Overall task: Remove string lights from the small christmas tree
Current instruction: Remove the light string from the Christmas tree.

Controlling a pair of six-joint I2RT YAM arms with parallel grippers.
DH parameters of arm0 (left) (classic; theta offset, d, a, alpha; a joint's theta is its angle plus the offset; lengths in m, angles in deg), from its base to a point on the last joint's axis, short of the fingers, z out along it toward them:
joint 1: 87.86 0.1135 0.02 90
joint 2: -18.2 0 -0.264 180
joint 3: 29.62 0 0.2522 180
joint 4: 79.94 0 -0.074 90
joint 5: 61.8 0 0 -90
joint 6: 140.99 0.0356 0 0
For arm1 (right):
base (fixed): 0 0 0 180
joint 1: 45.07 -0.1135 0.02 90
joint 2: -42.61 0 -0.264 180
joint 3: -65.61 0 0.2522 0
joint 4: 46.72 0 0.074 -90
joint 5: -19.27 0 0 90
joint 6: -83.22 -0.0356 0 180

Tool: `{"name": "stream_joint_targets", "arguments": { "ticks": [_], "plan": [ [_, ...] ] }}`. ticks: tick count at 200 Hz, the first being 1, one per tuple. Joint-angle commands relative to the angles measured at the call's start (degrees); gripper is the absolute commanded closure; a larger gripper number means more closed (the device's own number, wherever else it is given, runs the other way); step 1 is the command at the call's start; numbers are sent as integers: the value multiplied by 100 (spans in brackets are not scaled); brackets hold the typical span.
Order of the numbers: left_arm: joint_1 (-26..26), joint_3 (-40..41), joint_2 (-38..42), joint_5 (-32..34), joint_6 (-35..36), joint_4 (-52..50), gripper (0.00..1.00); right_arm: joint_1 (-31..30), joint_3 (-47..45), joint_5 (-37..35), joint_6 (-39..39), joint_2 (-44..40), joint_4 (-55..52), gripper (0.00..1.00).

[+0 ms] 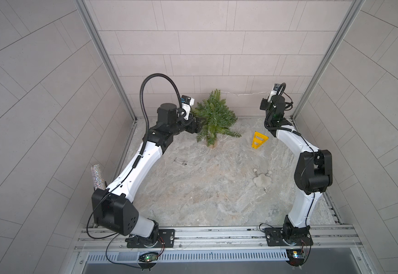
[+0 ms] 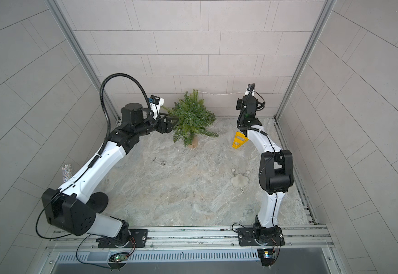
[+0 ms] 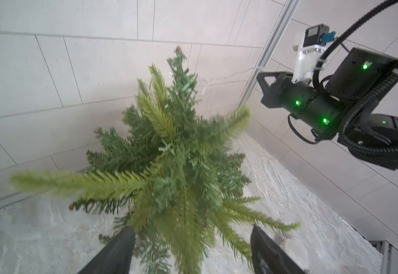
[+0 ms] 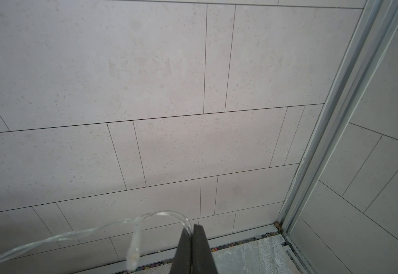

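**Lights (image 1: 247, 94) strung from tree (image 1: 213, 116) tip to right hand (image 4: 193, 229)**

Right hand is pinched shut on the lights' end and held high near the back right corner. The lights run almost level along the back wall, long axis from the tree tip to that hand. Can't tell if more is wound in the branches. Left hand (image 3: 192, 231) is wide, fingers either side of the low branches, nearer the tree on the table (image 1: 193, 189). Likely next: right hand pulls further right, away from the tip.
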Motion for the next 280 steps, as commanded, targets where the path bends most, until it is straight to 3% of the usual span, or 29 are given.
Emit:
{"name": "stream_joint_targets", "arguments": {
  "ticks": [1,35,70,116,153,219,250,280],
  "plan": [
    [-152,-423,-283,-36,494,180,21,-7,-62,86,-138,-250,104,100],
    [-203,-558,-729,-228,409,1496,18,-11,-111,180,-205,-267,117,100],
    [-355,-810,-1168,-149,439,1943,22,-5,-144,270,-360,-295,128,100],
    [-422,-744,-1240,177,559,2144,46,-63,-155,389,-462,-276,117,100],
    [-422,-562,-1145,248,548,2498,57,-61,-165,398,-568,-310,215,100],
    [-424,-621,-1189,160,528,2437,84,-60,253,778,-917,-278,589,100],
    [-422,-599,-1172,153,547,2403,88,-58,249,934,-935,-246,929,100],
    [-426,-573,-1139,187,602,2308,100,-38,584,1103,-1142,-115,1038,100]
  ]
}}
